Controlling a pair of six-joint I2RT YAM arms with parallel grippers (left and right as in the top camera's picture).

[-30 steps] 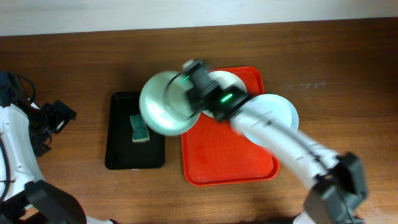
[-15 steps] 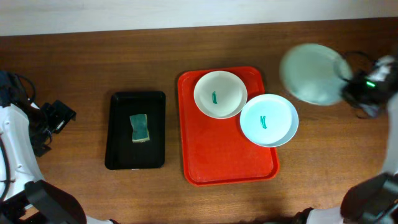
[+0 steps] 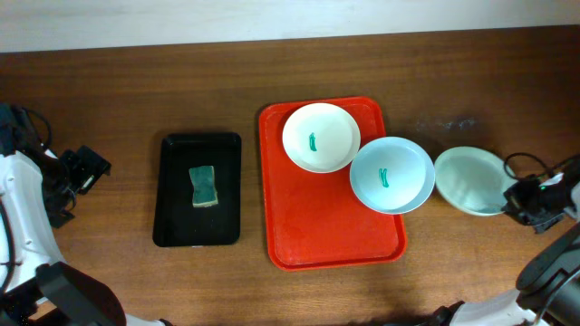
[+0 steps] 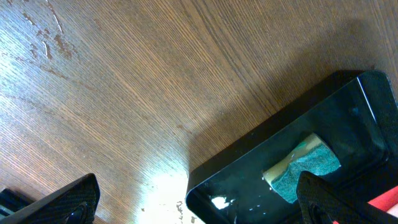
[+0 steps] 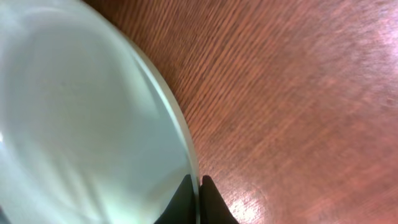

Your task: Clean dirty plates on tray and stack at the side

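Note:
The red tray point(image 3: 331, 231) holds a white plate point(image 3: 320, 136) with a green smear. A light blue plate point(image 3: 391, 174), also smeared green, overlaps the tray's right rim. Right of the tray a pale mint plate point(image 3: 469, 181) lies low over the wood, no smear showing. My right gripper point(image 3: 517, 201) is shut on its right rim. In the right wrist view the fingers point(image 5: 211, 199) pinch the plate's point(image 5: 81, 118) thin edge. My left gripper point(image 3: 86, 167) stays at the far left, open point(image 4: 199, 190) and holding nothing.
A black tray point(image 3: 172, 222) with a green-and-yellow sponge point(image 3: 204, 186) sits left of the red tray. In the left wrist view the black tray's corner point(image 4: 236, 171) and the sponge point(image 4: 301, 165) lie just ahead. Cables run at both table ends.
My right arm carried the mint plate from above the black tray's right side across to the right, then down beside the red tray. The left arm has not moved.

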